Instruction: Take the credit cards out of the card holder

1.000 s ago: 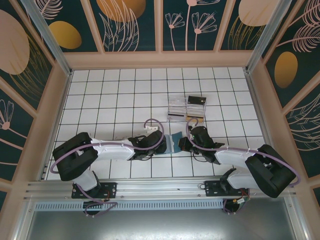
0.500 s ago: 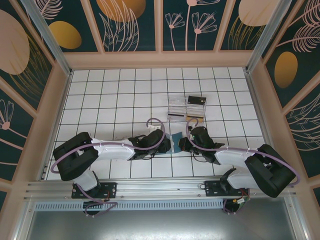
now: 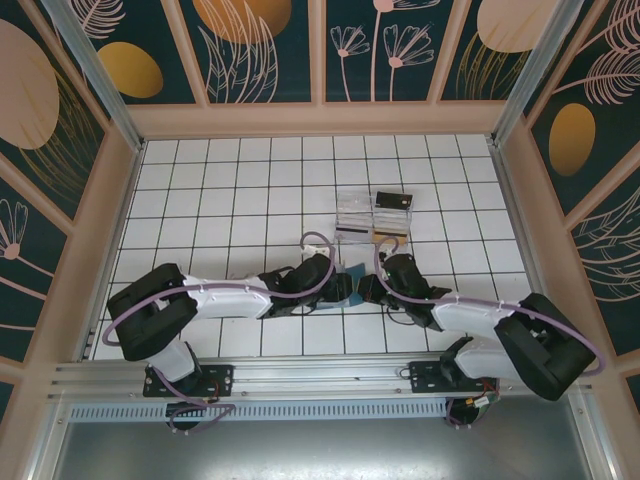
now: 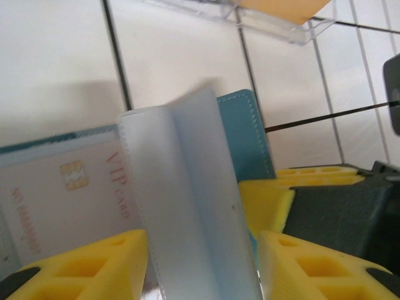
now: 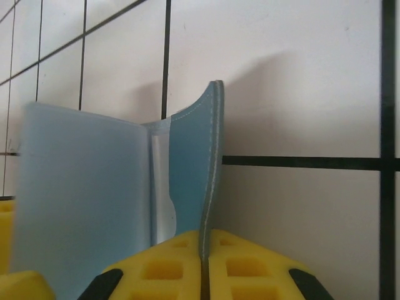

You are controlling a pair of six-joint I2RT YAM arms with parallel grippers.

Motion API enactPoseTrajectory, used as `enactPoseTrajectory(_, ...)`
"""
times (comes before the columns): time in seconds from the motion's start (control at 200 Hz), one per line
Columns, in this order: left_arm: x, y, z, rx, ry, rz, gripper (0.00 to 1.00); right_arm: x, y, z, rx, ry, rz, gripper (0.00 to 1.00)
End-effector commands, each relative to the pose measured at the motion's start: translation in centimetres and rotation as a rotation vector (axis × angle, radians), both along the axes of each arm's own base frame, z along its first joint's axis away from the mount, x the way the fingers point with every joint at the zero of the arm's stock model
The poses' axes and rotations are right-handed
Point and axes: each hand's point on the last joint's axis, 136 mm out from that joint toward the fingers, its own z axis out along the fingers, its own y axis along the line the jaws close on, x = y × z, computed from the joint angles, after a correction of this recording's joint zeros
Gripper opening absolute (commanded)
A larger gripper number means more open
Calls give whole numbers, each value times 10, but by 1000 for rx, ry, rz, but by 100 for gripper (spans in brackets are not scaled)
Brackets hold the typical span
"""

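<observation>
Sliding rightward along the worktop (image 3: 220, 200), the left jaws had closed in on the card holder (image 3: 351, 283) over the past second and widened as they came, while the right jaws had barely shifted. In the overhead view the holder sat just below the centre of the frame, wedged between the two wrists, with the clear box (image 3: 357, 214) a little above it. My right wrist view showed the right jaws clenched on the edge of one upright teal panel, yellow pads (image 5: 250, 265) meeting at the bottom of the frame. From the left wrist, the left jaws stood apart, released, with the pale inner flap (image 4: 187, 200) rising between them and a VIP card (image 4: 65, 194) showing at lower left. I judged we were partway through spreading the holder to reach a card. Next I would need to bring the left jaws onto that card's free edge and draw it out against the right's hold.
</observation>
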Motion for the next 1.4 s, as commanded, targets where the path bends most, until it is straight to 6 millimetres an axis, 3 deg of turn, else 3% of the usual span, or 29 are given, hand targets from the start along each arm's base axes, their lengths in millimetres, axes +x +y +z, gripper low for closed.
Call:
enactPoseTrajectory(0.0, 8, -23, 16, -57, -37, -40, 50, 1, -15, 4, -26, -20, -64, 15)
enactPoseTrajectory(0.145, 11, -37, 21, -82, -37, -64, 50, 5, -33, 17, -53, -74, -143, 29)
enactPoseTrajectory(0.16, 10, -37, 10, -63, -24, -66, 50, 6, -35, 18, -53, -79, -150, 31)
enactPoseTrajectory(0.195, 11, -41, 8, -62, -20, -72, 50, 6, -40, 21, -61, -89, -169, 35)
enactPoseTrajectory(0.34, 11, -55, 4, -85, -4, -101, 50, 5, -53, 28, -64, -121, -211, 36)
enactPoseTrajectory(0.475, 10, -63, -9, -72, 32, -114, 49, 2, -50, 32, -46, -125, -177, 35)
enactPoseTrajectory(0.556, 11, -57, -22, -34, 51, -99, 48, -1, -43, 34, -23, -131, -139, 32)
enactPoseTrajectory(0.756, 22, -34, -17, -1, 21, 1, 40, -10, -21, 35, 56, -116, -24, 31)
enactPoseTrajectory(0.921, 19, -38, -22, -19, 47, -10, 40, -18, -3, 33, 114, -90, 76, 31)
enactPoseTrajectory(1.131, 24, -26, 1, -36, -5, 35, 42, -15, -20, 1, 13, -1, -10, 23)
enactPoseTrajectory(1.226, 23, -22, 8, -41, -15, 38, 42, -13, -25, -3, -10, 5, -37, 19)
enactPoseTrajectory(1.256, 23, -21, 21, -64, -32, 41, 42, -12, -27, -4, -18, 6, -44, 17)
enactPoseTrajectory(1.391, 22, -1, 23, -25, -44, 82, 43, -10, -30, -6, -30, 9, -53, 13)
